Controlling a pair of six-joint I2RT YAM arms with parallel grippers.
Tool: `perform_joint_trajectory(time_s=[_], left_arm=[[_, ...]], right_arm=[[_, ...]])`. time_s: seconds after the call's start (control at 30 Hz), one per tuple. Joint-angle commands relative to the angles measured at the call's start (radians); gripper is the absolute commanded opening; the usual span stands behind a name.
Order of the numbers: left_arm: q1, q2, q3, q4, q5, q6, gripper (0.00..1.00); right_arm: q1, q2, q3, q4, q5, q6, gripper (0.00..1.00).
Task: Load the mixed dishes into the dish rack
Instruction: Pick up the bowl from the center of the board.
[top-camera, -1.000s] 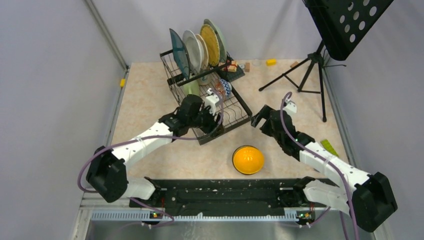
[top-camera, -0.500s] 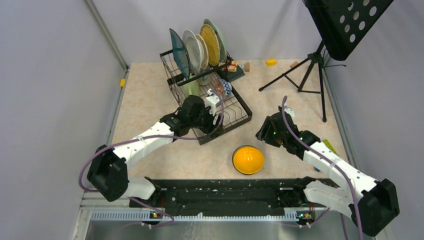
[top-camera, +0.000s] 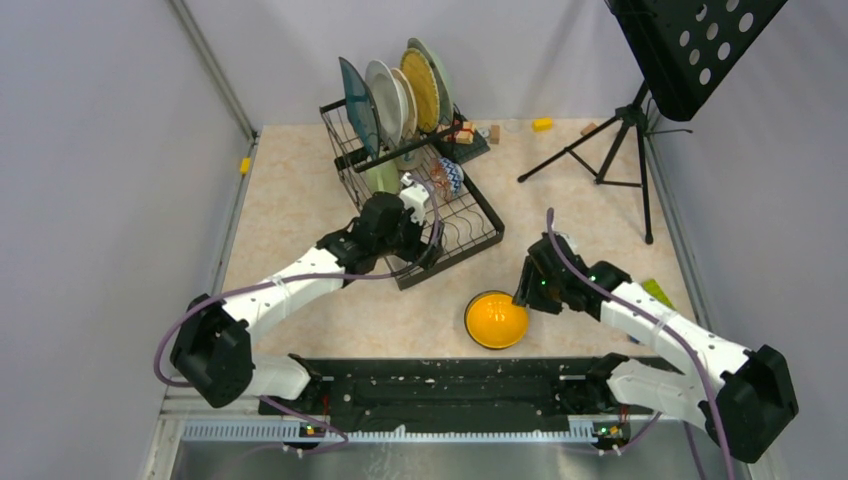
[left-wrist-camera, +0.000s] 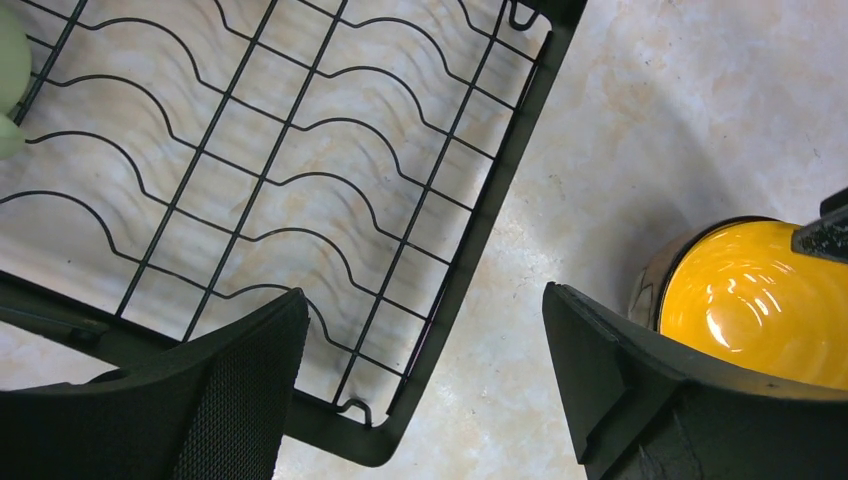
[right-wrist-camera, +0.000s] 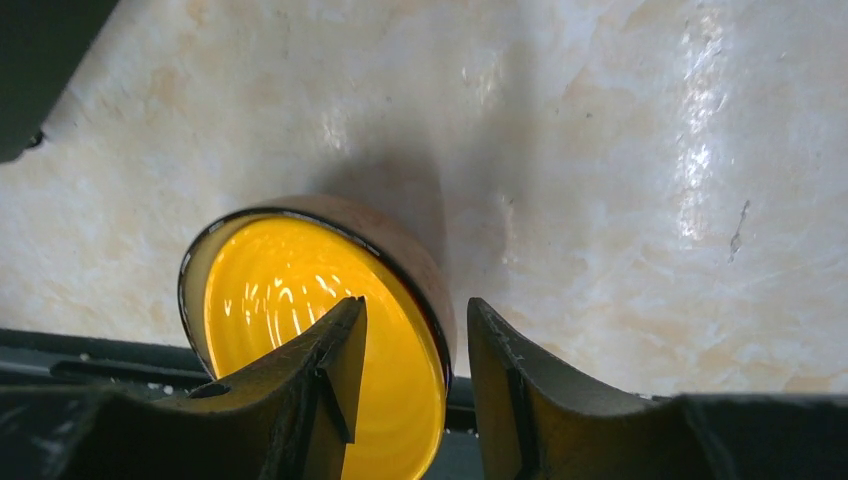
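Left hand (left-wrist-camera: 424, 295): It is wide open and holds nothing. It hangs over the low flat part of the dish rack (left-wrist-camera: 500, 200), close to the rack's near corner.

Right hand (right-wrist-camera: 415, 310): It is about half open. One finger is over the inside of the yellow bowl (right-wrist-camera: 300, 290) and the other is outside it, so the bowl's edge runs between them. A little gap shows on each side of the edge. I cannot see it pinching the bowl.

Yellow bowl: It sits the right way up on the tabletop (top-camera: 300, 210), near the front. It is a little way off from the rack's near corner and does not touch the rack. It is shiny yellow inside, with a dark edge and a brownish outside.

Dish rack: It is black wire and stands slanted on the tabletop, toward the back. The flat part has wavy wires. The wires under the left hand are bare.

Plates (top-camera: 385, 95): Five stand on edge in a row in the high back part of the rack. They are dark teal, white, another white, yellow and a pale one.

Green mug (top-camera: 380, 178): It is in the rack, just below the plates.

Patterned bowl (top-camera: 448, 175): It is in the rack too, on its right side.

Music stand (top-camera: 690, 50): It is black with three legs. It stands at the back right, well apart from the rack.

Yellow block (top-camera: 542, 124): It is small and lies by the back edge of the tabletop.
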Motion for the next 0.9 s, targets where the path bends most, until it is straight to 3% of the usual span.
perform_joint_trajectory(time_s=[0.0, 0.37, 0.6, 0.87], left_arm=[[-0.001, -0.042, -0.011, 0.051, -0.05, -0.014, 0.91], [-0.001, -0.04, -0.011, 0.05, -0.064, -0.014, 0.92], [-0.002, -0.051, -0.017, 0.044, -0.094, -0.015, 0.92], [0.0, -0.05, -0.024, 0.044, -0.091, -0.017, 0.92]], right_arm=[[0.055, 0.019, 0.069, -0.061, -0.009, -0.018, 0.43], [0.083, 0.093, 0.129, -0.148, 0.045, -0.049, 0.42], [0.098, 0.126, 0.146, -0.147, 0.036, -0.062, 0.32], [0.108, 0.177, 0.182, -0.172, 0.058, -0.082, 0.31]])
